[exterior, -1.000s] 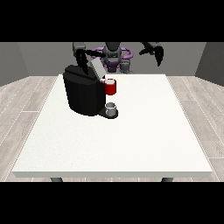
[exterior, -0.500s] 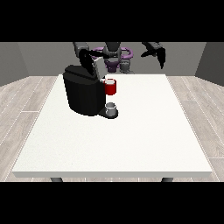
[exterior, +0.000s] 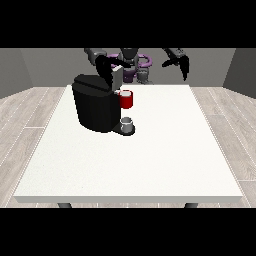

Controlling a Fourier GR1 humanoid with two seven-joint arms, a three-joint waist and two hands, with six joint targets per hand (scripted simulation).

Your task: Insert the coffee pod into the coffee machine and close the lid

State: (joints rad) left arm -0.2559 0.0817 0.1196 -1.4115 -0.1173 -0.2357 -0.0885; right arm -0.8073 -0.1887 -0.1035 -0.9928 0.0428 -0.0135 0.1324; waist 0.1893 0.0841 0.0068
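Now the robot works at the coffee machine's lid, with the pod seemingly already loaded.

Nearest the viewer, the white table fills the lower frame. Left of centre stands the black coffee machine, a small grey cup at its base and a red part, probably the coffee pod, at its head. Behind, the hand at the view's left has moved right, pushing the raised lid upright, since a second ago; whether its fingers grip cannot be told. At upper right, the hand at the view's right hangs with fingers loosely extended, holding nothing. Closing the lid appears to be what remains.
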